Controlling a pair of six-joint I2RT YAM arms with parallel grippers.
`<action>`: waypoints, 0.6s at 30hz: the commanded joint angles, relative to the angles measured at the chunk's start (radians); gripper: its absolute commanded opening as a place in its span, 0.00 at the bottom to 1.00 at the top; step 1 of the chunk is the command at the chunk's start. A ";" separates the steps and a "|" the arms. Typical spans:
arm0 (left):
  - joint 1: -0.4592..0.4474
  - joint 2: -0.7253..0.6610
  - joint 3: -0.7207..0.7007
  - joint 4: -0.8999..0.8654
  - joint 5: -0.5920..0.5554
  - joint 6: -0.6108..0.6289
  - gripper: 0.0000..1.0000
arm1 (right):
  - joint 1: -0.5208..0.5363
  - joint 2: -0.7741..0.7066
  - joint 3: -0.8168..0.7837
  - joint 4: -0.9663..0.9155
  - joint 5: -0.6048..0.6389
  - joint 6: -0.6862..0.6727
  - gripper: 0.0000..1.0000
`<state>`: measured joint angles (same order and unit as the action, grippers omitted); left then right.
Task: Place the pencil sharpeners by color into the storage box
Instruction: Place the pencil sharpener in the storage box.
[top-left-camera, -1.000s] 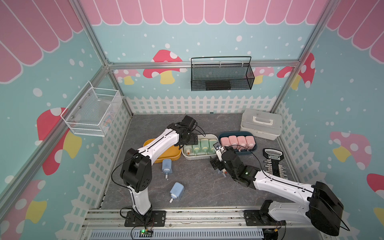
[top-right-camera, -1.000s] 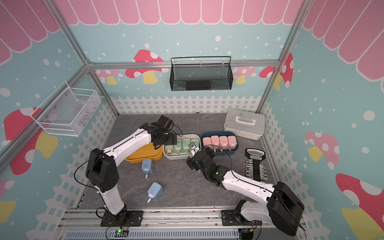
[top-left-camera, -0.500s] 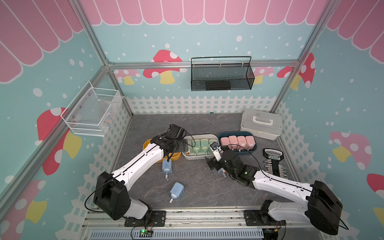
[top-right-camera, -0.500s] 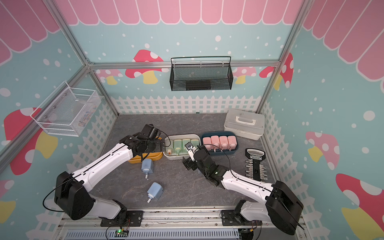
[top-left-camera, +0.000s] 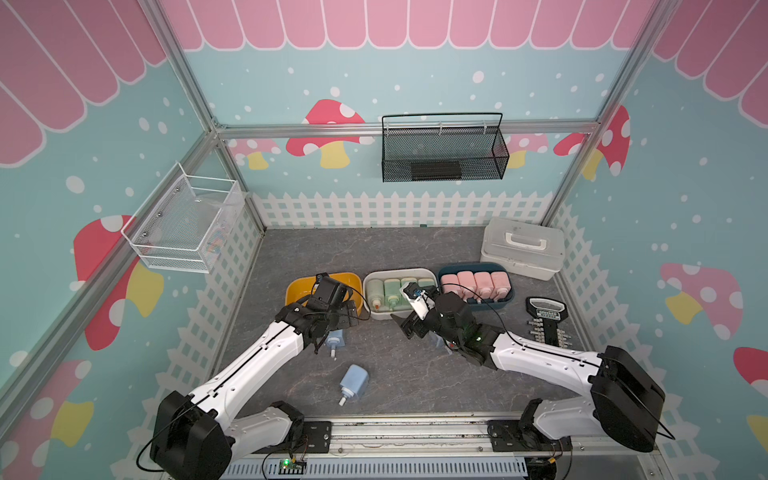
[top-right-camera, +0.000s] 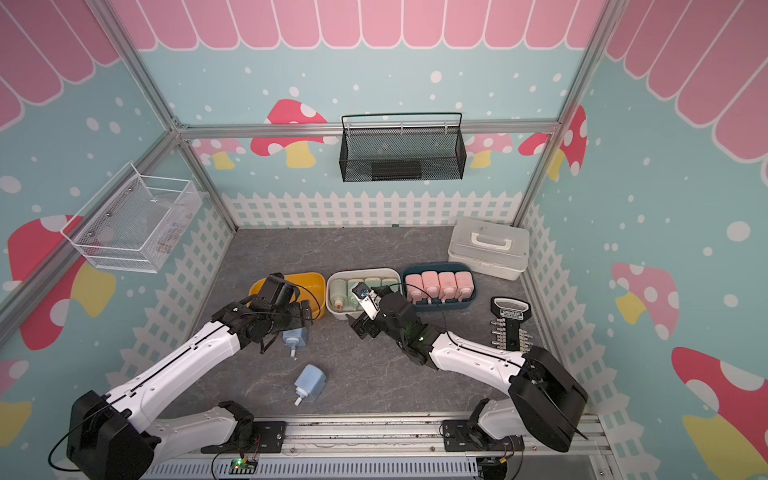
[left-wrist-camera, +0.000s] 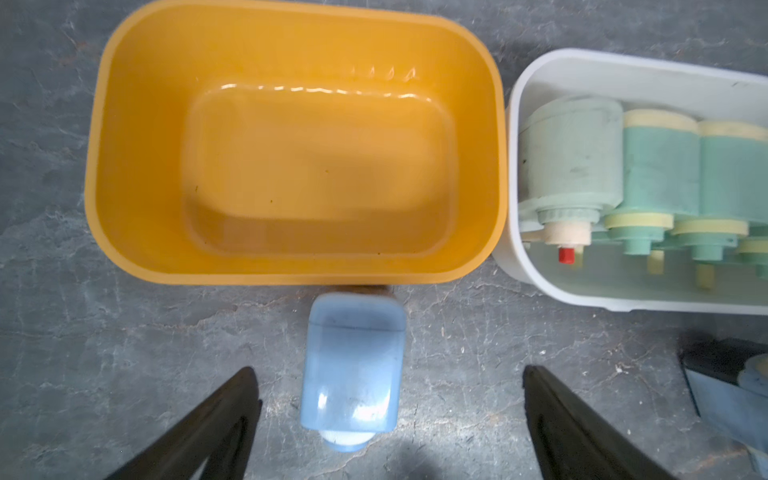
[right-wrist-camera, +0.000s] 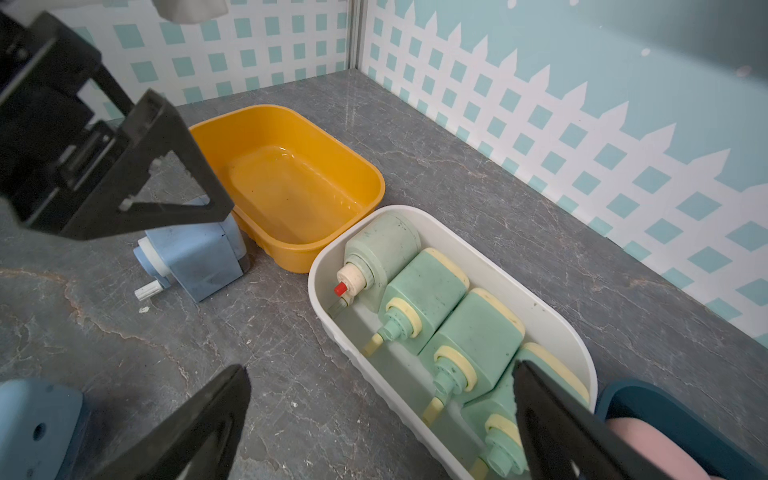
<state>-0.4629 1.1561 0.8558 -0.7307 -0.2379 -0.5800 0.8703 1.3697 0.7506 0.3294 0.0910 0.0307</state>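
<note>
Three storage boxes stand in a row: an empty yellow one (top-left-camera: 299, 286) (left-wrist-camera: 137, 166), a white one (top-left-camera: 368, 291) (right-wrist-camera: 478, 237) holding several green pencil sharpeners (top-left-camera: 392, 291) (right-wrist-camera: 428, 291), and a dark blue one (top-left-camera: 509, 301) holding several pink ones (top-left-camera: 476, 282). A blue sharpener (top-left-camera: 336, 338) (left-wrist-camera: 353, 365) (right-wrist-camera: 195, 257) lies on the floor just in front of the yellow box. My left gripper (top-left-camera: 345, 316) (left-wrist-camera: 388, 370) hangs open above it, a finger on each side, apart from it. A second blue sharpener (top-left-camera: 354, 383) lies nearer the front. A third (right-wrist-camera: 37, 424) sits beside my open, empty right gripper (top-left-camera: 409, 324) (right-wrist-camera: 380, 368).
A white lidded case (top-left-camera: 521, 247) stands at the back right. A black toothed tool (top-left-camera: 544, 324) lies by the right fence. A black mesh basket (top-left-camera: 442, 149) hangs on the back wall and a white wire basket (top-left-camera: 183, 224) on the left wall.
My left arm has drawn back from over the white box and now hovers over the blue sharpener in front of the yellow box. My right gripper has shifted slightly left. Both stayed open.
</note>
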 joint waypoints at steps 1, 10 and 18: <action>0.019 -0.021 -0.050 0.057 0.025 -0.031 0.98 | -0.004 0.026 0.032 0.048 -0.011 0.015 0.99; 0.033 -0.006 -0.139 0.090 0.026 -0.051 0.94 | -0.004 0.059 0.059 0.054 0.011 0.029 0.99; 0.033 0.005 -0.178 0.163 0.024 -0.010 0.81 | -0.004 0.074 0.073 0.054 0.019 0.040 0.99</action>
<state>-0.4339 1.1503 0.6971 -0.6216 -0.2131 -0.6132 0.8703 1.4300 0.7979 0.3672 0.0971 0.0551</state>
